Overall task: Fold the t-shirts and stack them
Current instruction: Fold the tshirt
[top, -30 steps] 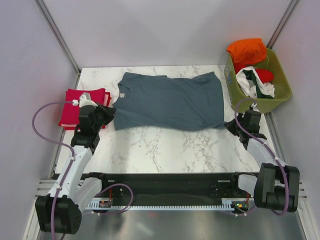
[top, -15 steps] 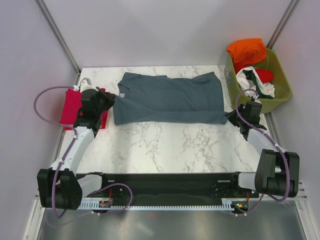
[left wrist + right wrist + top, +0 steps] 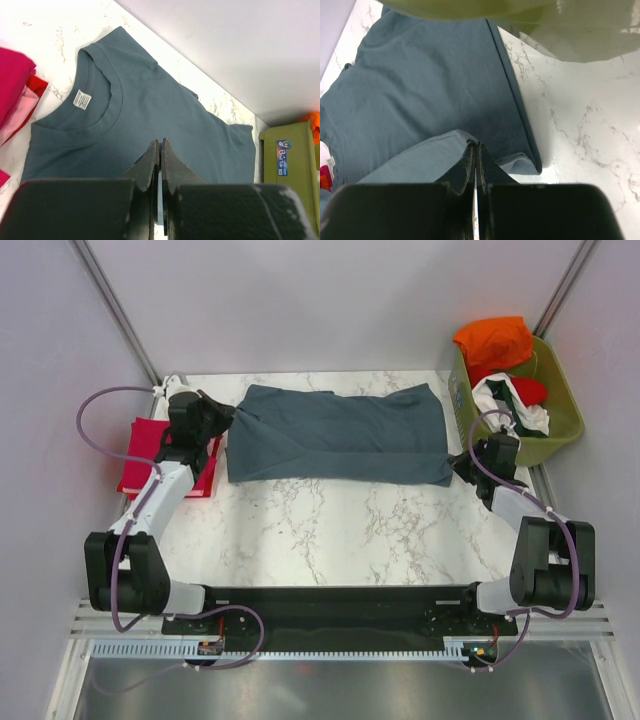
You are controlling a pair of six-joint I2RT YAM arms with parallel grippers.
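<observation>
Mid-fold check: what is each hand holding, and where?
Both grip the blue-grey t-shirt by its near edge: left hand at collar end, right hand at hem end.

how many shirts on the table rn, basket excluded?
2. One blue-grey shirt spread across the middle of the table; one red folded shirt at its left edge, which may hide others beneath.

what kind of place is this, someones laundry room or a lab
Most likely a robot test cell, not a home: a marble-look table boxed in by plain white panels, a left arm and right arm mounted at its near edge, t-shirts in a green basket.
</observation>
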